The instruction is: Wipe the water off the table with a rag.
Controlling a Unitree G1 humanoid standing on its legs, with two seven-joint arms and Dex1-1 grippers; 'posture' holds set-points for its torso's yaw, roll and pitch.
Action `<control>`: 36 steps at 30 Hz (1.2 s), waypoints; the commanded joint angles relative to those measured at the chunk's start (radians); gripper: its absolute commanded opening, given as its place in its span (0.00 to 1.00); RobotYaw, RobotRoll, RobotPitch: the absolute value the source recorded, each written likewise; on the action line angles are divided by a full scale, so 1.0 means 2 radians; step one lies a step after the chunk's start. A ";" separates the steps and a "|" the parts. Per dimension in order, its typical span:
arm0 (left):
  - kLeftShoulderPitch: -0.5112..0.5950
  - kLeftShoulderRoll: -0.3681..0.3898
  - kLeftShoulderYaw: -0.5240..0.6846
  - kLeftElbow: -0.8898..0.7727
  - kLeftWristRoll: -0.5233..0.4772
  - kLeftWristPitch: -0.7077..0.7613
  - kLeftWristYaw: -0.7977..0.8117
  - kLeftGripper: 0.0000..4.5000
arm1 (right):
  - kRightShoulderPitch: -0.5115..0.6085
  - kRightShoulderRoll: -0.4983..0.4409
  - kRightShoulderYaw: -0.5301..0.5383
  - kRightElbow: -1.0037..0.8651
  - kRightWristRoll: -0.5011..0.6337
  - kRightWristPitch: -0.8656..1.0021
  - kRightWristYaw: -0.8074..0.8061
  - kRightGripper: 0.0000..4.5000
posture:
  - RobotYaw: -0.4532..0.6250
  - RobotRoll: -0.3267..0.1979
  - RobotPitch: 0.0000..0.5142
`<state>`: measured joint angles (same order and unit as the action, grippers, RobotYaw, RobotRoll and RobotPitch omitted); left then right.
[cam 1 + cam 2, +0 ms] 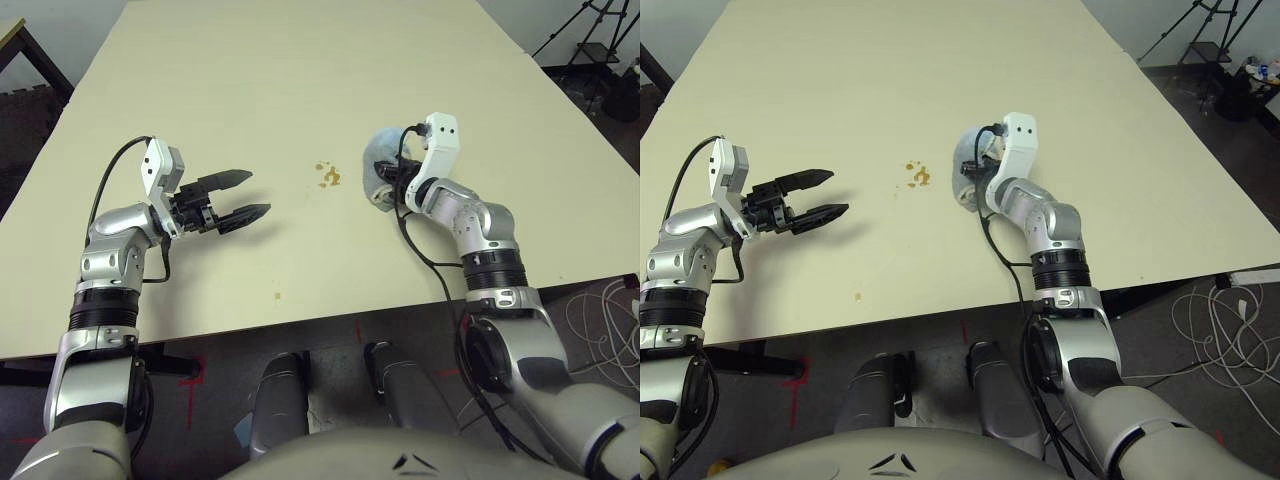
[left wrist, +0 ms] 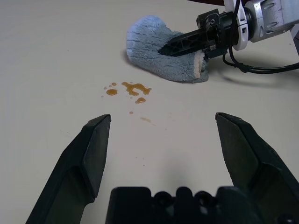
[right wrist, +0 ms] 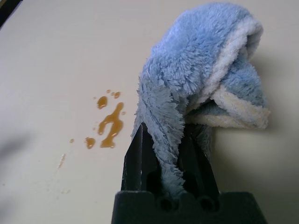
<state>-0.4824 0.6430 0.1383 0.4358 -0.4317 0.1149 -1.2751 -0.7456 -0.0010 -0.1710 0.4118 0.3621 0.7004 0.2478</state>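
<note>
The rag (image 3: pixel 201 70), light blue with a pale hem, lies bunched on the cream table (image 1: pixel 260 80) right of centre. My right gripper (image 3: pixel 166 135) is shut on a fold of it. A small cluster of amber water drops (image 1: pixel 328 176) sits just left of the rag, a short gap from it; the same water (image 3: pixel 110 123) lies beside the gripper's fingers. My left gripper (image 1: pixel 258 193) hovers open and empty over the left part of the table, pointing toward the water (image 2: pixel 133 88) and the rag (image 2: pixel 159 56).
A tiny yellowish speck (image 1: pixel 278 295) marks the table near its front edge. Off the table's right side stand a black tripod (image 1: pixel 590 30) and loose white cables (image 1: pixel 605 310) on the floor. The far half of the table is bare.
</note>
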 commanded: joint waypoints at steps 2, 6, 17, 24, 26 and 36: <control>0.009 0.000 -0.001 -0.013 0.002 0.000 0.001 1.00 | -0.010 0.009 0.007 0.021 0.002 0.001 0.005 0.03 | 0.31 0.62 0.27; 0.009 0.000 -0.001 -0.014 0.001 0.001 0.002 1.00 | -0.013 -0.008 0.003 0.038 -0.014 -0.025 -0.006 0.03 | 0.31 0.62 0.27; 0.008 -0.006 -0.001 -0.015 -0.001 0.003 0.003 1.00 | -0.011 -0.099 -0.031 0.033 -0.007 -0.027 -0.009 0.03 | 0.30 0.62 0.26; 0.002 -0.003 -0.001 -0.004 0.002 -0.002 0.000 1.00 | 0.003 -0.150 -0.036 0.012 -0.007 -0.022 -0.005 0.03 | 0.30 0.62 0.26; 0.001 -0.003 0.000 -0.002 0.003 -0.003 -0.001 1.00 | 0.002 -0.158 -0.038 0.009 -0.006 -0.023 -0.006 0.03 | 0.30 0.62 0.25; -0.001 -0.005 -0.002 -0.001 0.004 -0.003 0.000 1.00 | 0.002 -0.100 -0.021 -0.030 0.010 0.008 -0.009 0.03 | 0.30 0.62 0.26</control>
<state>-0.4798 0.6350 0.1381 0.4169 -0.4323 0.1148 -1.2698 -0.7457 -0.2154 -0.2342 0.3826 0.3651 0.6972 0.2296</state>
